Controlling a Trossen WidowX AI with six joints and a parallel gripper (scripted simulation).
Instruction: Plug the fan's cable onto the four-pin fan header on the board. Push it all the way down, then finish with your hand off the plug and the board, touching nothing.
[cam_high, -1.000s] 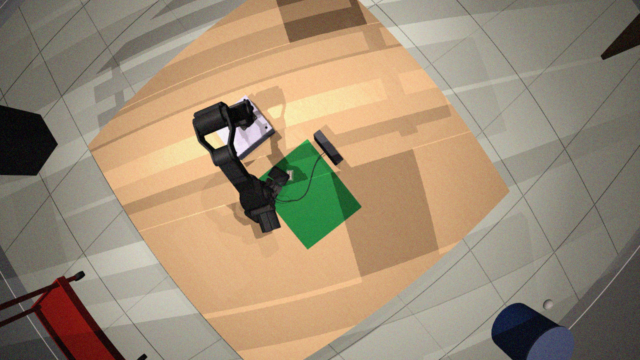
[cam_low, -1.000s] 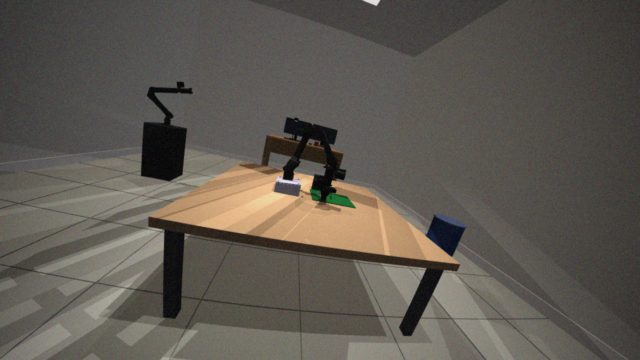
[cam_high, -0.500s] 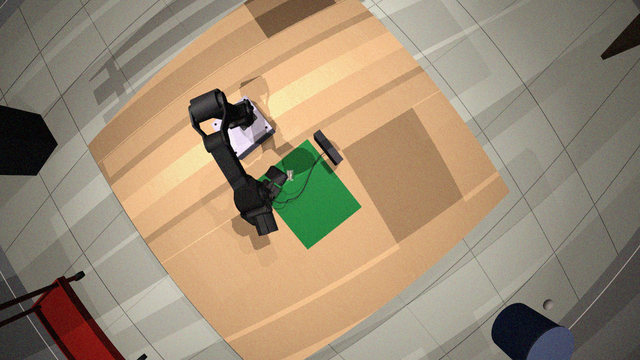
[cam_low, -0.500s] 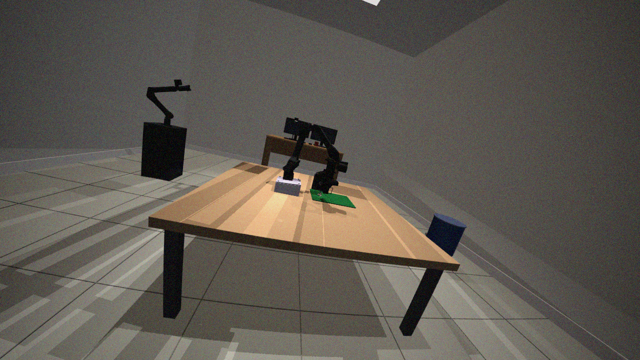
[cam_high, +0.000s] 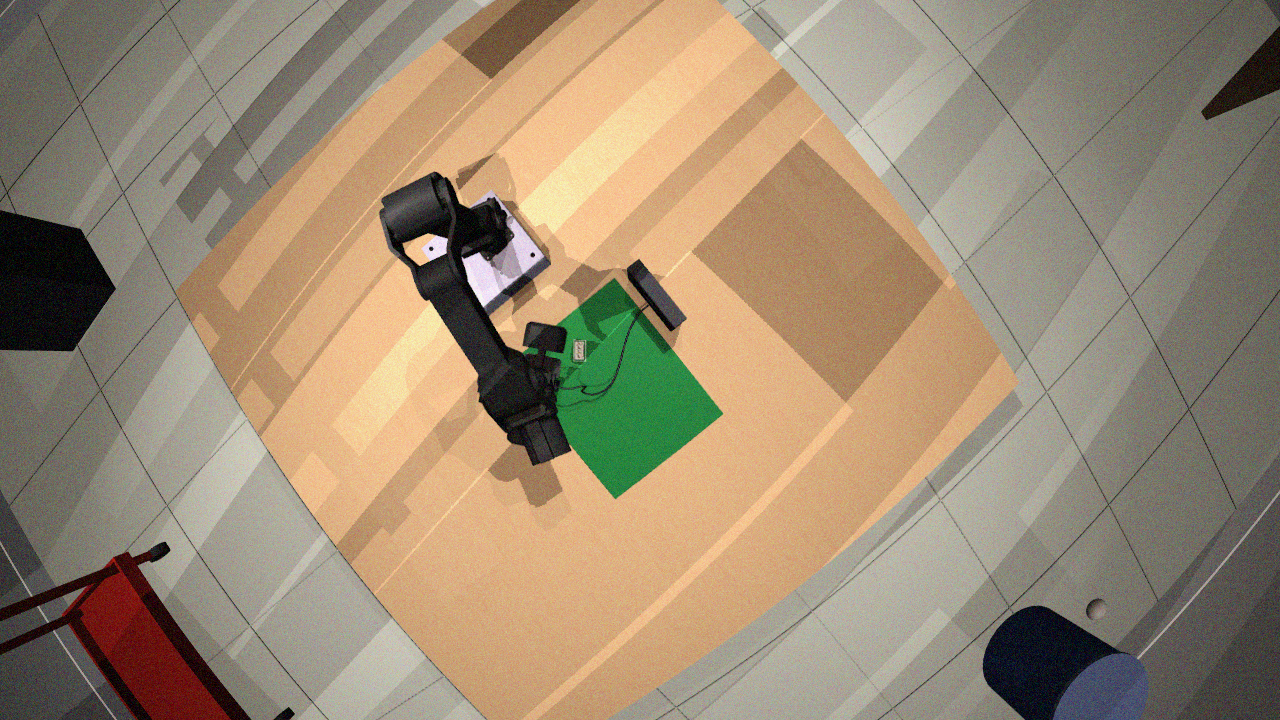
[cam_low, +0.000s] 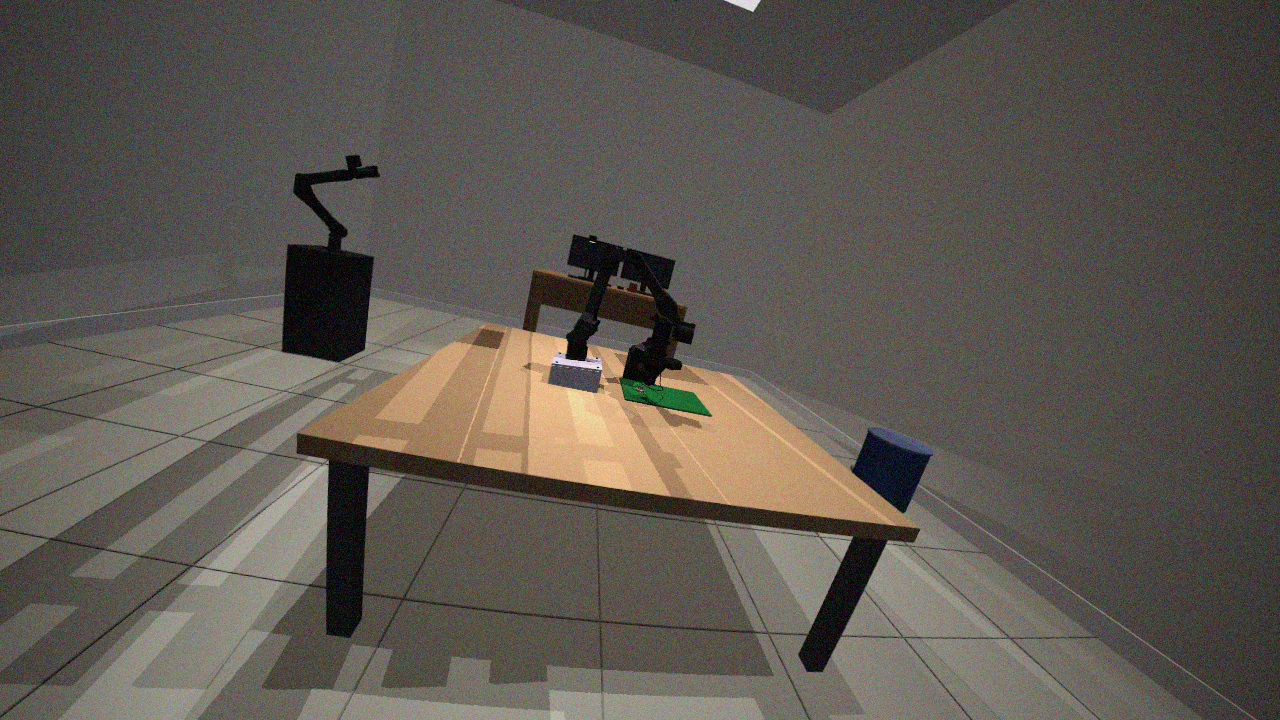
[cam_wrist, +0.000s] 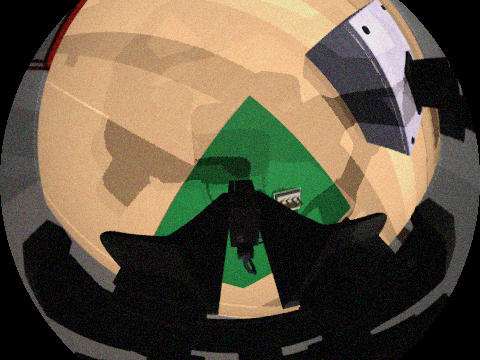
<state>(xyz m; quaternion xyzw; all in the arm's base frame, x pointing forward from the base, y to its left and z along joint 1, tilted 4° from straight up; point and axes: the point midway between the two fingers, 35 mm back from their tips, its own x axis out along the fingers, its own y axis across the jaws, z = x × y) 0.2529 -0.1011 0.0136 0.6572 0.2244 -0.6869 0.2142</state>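
Observation:
The green board (cam_high: 653, 411) (cam_low: 680, 401) (cam_wrist: 267, 147) lies flat on the wooden table (cam_high: 716, 555). Its small white four-pin header (cam_high: 580, 351) (cam_wrist: 290, 199) is empty, near the board's edge by the arm. The black fan (cam_high: 656, 293) sits off the board's far corner, and its thin black cable (cam_high: 620, 362) runs across the board to my gripper (cam_high: 556, 385) (cam_low: 646, 380) (cam_wrist: 243, 206). The gripper is shut on the dark plug (cam_wrist: 242, 228), low over the board, a short way left of the header in the wrist view. A cable stub hangs below the plug.
The arm's grey base plate (cam_high: 523, 259) (cam_low: 572, 374) (cam_wrist: 374, 60) stands beside the board. Off the table are a red cart (cam_high: 125, 626), a blue cylinder (cam_high: 1060, 667) (cam_low: 888, 465), a black pedestal (cam_low: 326, 300) with another arm, and a desk (cam_low: 559, 295) behind.

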